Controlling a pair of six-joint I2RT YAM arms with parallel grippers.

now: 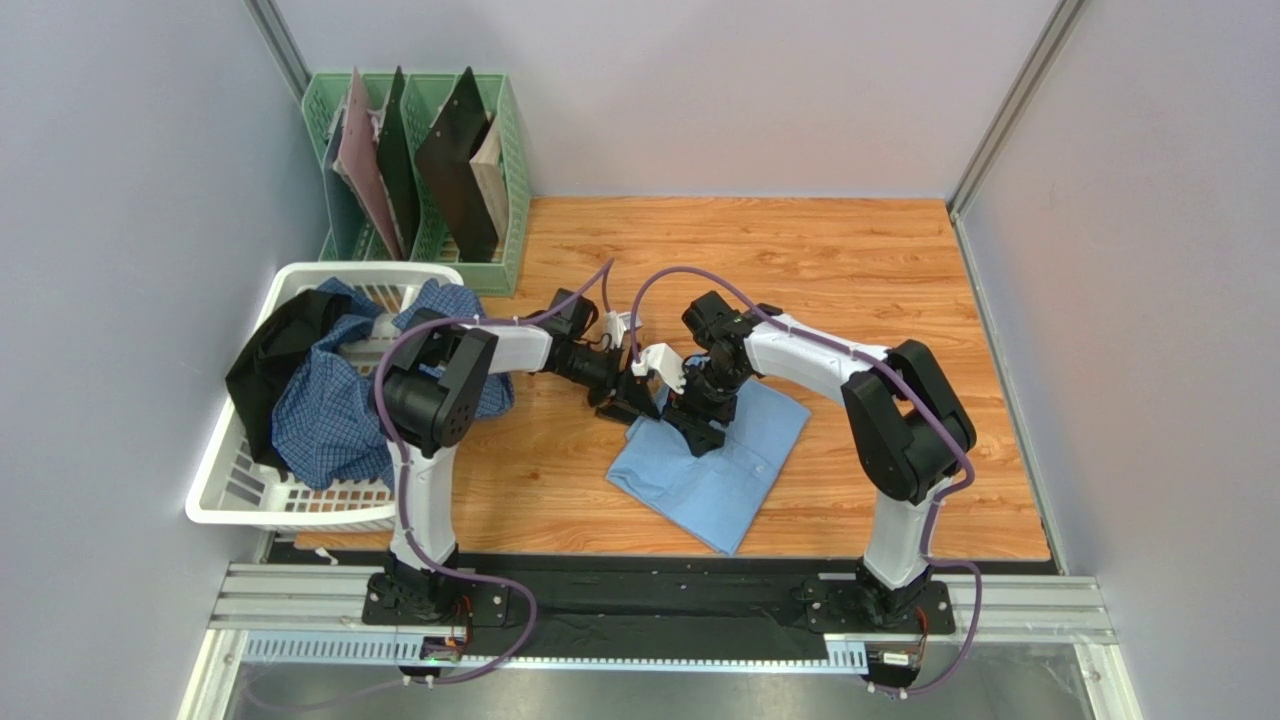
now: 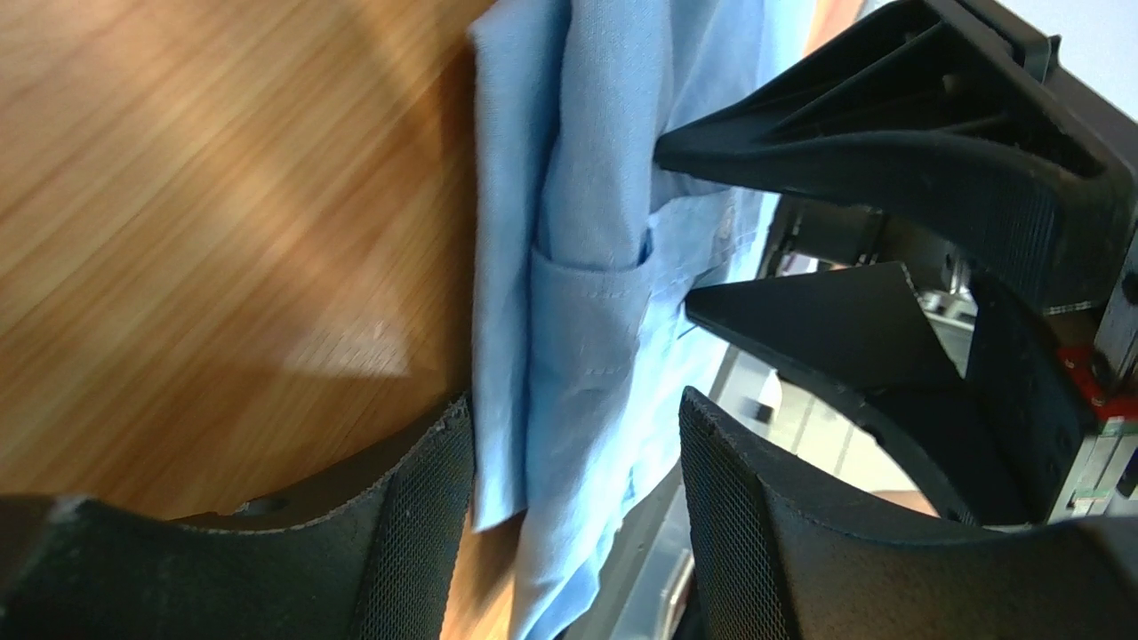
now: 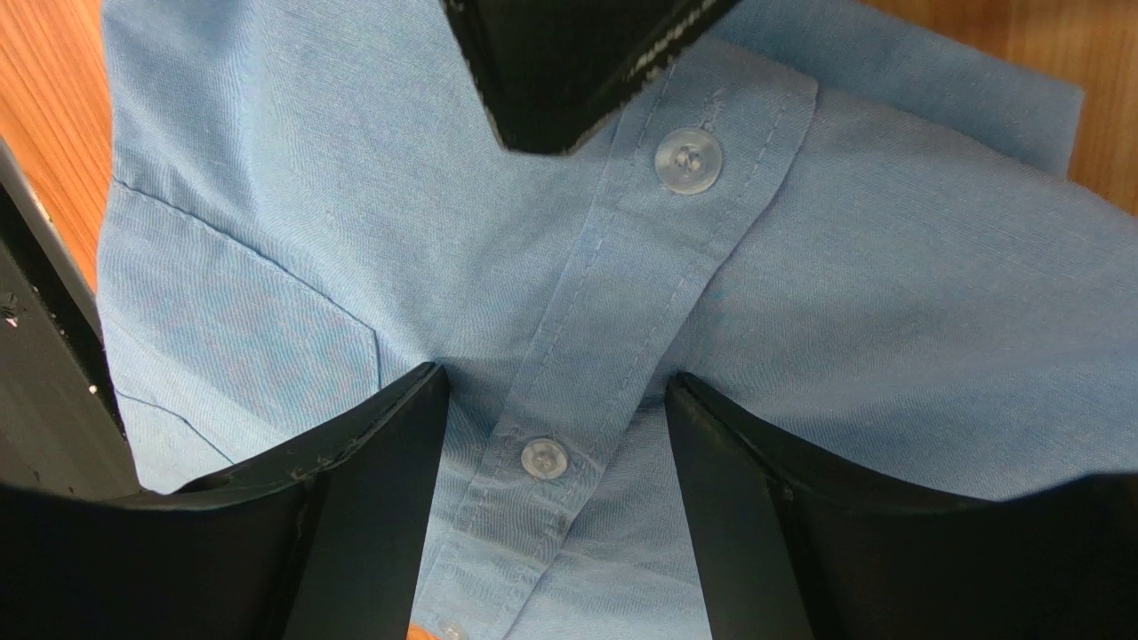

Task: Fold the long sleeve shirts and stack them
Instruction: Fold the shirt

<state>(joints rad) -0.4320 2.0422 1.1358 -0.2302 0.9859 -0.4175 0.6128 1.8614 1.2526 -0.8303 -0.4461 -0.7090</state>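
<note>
Since a fold wants one side pinned while the other is taken up, the right gripper sits low over the plain light-blue button-front cloth shirt. Its jaws are spread and hold nothing, one finger on each side of the button placket, with the chest pocket just beside. The left gripper comes in from the side, and its jaws also stand apart, straddling the shirt's doubled side edge. Cloth lies between its fingers and brushes one of them, but no pinch shows, so I judge it released and lined up to close. The two tools are crowded together, and one left fingertip reaches into the right wrist view, so a clash looks like the main risk. The shirt lies as a compact, partly folded rectangle on the wood-grain table between the arms. At the table's left edge, a white slatted plastic laundry basket holds the blue-and-white small-checked cloth shirt, heaped and unfolded beside a black garment. The left arm's elbow hangs over that basket's rim. Behind the basket stands a green plastic file rack holding dark boards, well apart from the work.
</note>
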